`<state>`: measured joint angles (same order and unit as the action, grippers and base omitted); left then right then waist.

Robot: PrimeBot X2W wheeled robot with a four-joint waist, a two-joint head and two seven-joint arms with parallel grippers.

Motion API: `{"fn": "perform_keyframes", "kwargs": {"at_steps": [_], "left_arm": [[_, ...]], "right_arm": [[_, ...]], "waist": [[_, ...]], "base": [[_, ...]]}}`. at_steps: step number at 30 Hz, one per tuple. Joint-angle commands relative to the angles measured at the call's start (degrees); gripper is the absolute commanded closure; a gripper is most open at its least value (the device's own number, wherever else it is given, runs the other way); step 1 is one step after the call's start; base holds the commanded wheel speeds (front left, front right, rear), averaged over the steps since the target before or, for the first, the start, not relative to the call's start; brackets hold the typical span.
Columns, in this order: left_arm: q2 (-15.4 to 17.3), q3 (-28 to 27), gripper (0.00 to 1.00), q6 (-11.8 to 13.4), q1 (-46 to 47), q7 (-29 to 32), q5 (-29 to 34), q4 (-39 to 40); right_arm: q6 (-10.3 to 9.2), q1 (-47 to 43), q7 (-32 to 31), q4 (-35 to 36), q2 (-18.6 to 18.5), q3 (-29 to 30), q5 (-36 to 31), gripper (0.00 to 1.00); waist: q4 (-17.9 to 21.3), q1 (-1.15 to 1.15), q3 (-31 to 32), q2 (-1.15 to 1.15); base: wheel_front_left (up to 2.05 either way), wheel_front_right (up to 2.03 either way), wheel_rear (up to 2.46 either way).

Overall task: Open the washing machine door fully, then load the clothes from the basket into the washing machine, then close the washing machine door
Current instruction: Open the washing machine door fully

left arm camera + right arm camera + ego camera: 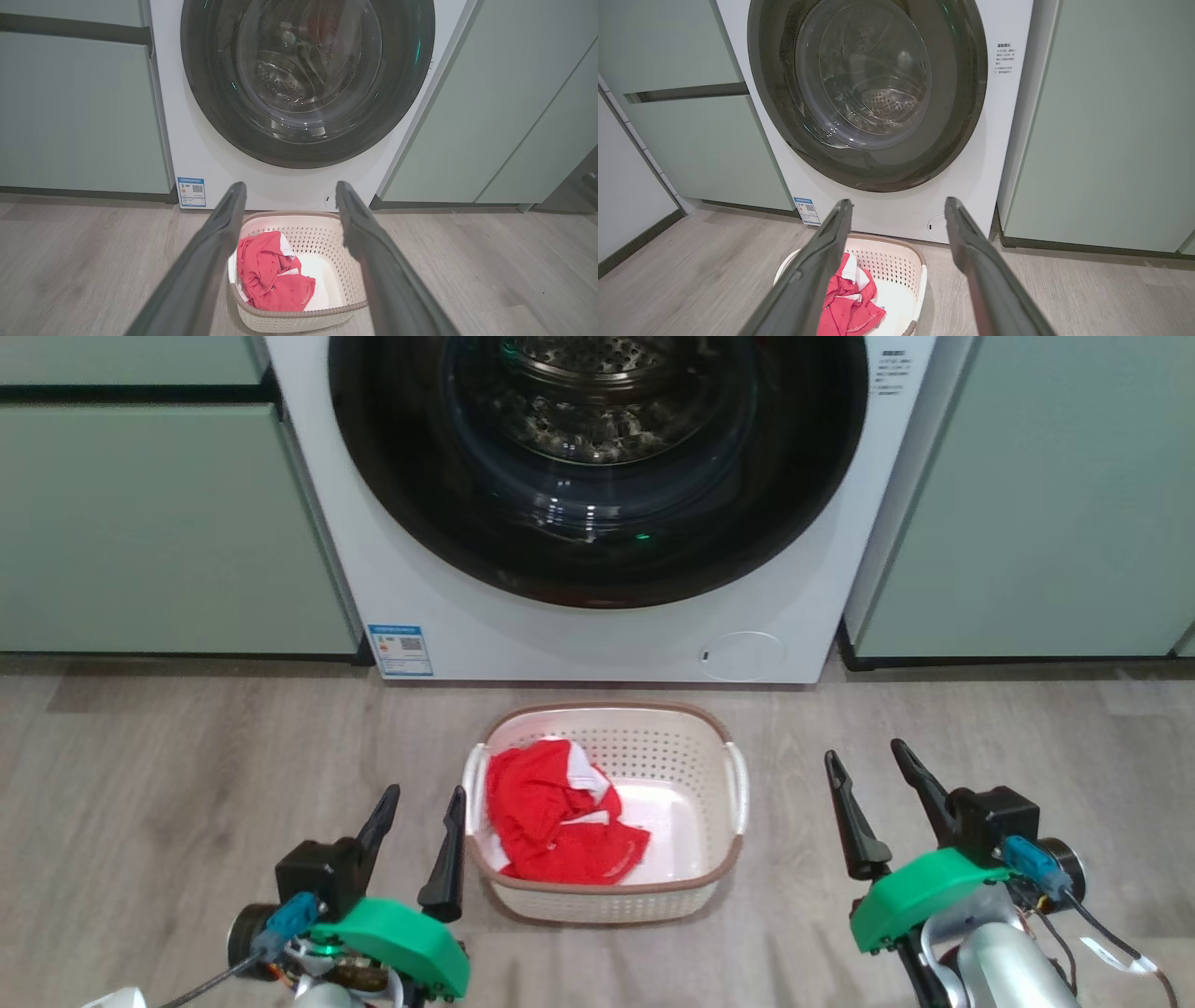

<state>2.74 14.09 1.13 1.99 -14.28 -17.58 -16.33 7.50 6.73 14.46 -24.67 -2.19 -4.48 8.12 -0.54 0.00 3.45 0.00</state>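
The white washing machine [392, 569] stands ahead, and its round black-rimmed door [597, 457] with the glass bowl lies flush against the front, shut. On the floor before it sits the cream basket [653, 747], holding red clothes [551, 817] in its left half. My left gripper [423, 803] hovers open just left of the basket, nothing between its fingers. At the basket's right, a bit farther off, my right gripper [864, 761] is open too and empty. The left wrist view looks past its gripper [289, 191] onto the basket [327, 242] and clothes [271, 275]. The right wrist view has the door [868, 93].
Pale green cabinets [140, 523] flank the washer on both sides, the right one [1055, 495] close to its edge. A small round white flap [742, 655] and a blue label [400, 650] sit low on the washer front. Grey wood floor [187, 784] spreads around the basket.
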Motion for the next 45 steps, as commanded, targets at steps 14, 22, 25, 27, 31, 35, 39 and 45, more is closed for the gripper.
{"fn": "perform_keyframes", "kwargs": {"at_steps": [14, 22, 25, 27, 31, 35, 39, 45], "left_arm": [[0.1, -1.7, 0.0, 0.4, 2.5, -0.7, 0.9, 1.8], [0.1, -1.5, 0.0, 0.7, 2.6, -0.7, 1.3, 1.8], [0.1, -1.9, 0.0, 1.0, 2.6, -0.7, 1.1, 2.7], [0.1, -1.9, 0.0, 0.9, 2.5, -0.7, 1.1, 2.8], [0.1, -1.9, 0.0, 1.0, 2.4, -0.7, 1.2, 2.4], [0.1, -2.0, 0.0, 1.2, 2.5, -0.7, 1.3, 2.4], [0.1, -2.0, 0.0, 1.4, 2.5, -0.7, 1.7, 2.8], [0.1, -2.0, 0.0, 1.6, 2.4, -0.7, 2.0, 3.1]], "right_arm": [[-0.01, 3.3, 0.5, 1.5, -0.7, -1.4, -0.8, 0.0], [-0.01, 3.2, 0.5, 1.3, -0.7, -1.2, -0.9, 0.0], [-0.01, 3.2, 0.5, 1.3, -0.7, -1.1, -1.0, 0.0], [-0.01, 3.2, 0.5, 1.3, -0.7, -1.2, -1.1, 0.0], [-0.01, 3.2, 0.5, 1.1, -0.7, -1.4, -1.0, 0.0], [-0.01, 3.3, 0.5, 1.1, -0.7, -1.4, -1.0, 0.0], [-0.01, 3.3, 0.5, 1.1, -0.7, -1.2, -1.1, 0.0], [-0.01, 3.2, 0.5, 1.1, -0.7, -1.2, -1.2, 0.0]], "waist": [[0.4, 0.0, 0.1, 0.0], [0.3, 0.0, 0.1, 0.0], [0.2, 0.0, 0.1, 0.0], [0.1, 0.0, 0.1, 0.0], [0.2, 0.0, 0.1, 0.0], [0.2, 0.0, 0.1, 0.0], [0.3, 0.0, 0.1, 0.0], [0.2, 0.0, 0.2, 0.0]], "base": [[1.23, 1.23, -2.46], [1.23, 1.23, -2.46], [1.23, 1.21, -2.44], [1.08, 1.08, -2.15], [0.84, 0.84, -1.68], [0.53, 0.53, -1.05], [0.15, 0.15, -0.29], [0.0, 0.0, 0.0]]}}
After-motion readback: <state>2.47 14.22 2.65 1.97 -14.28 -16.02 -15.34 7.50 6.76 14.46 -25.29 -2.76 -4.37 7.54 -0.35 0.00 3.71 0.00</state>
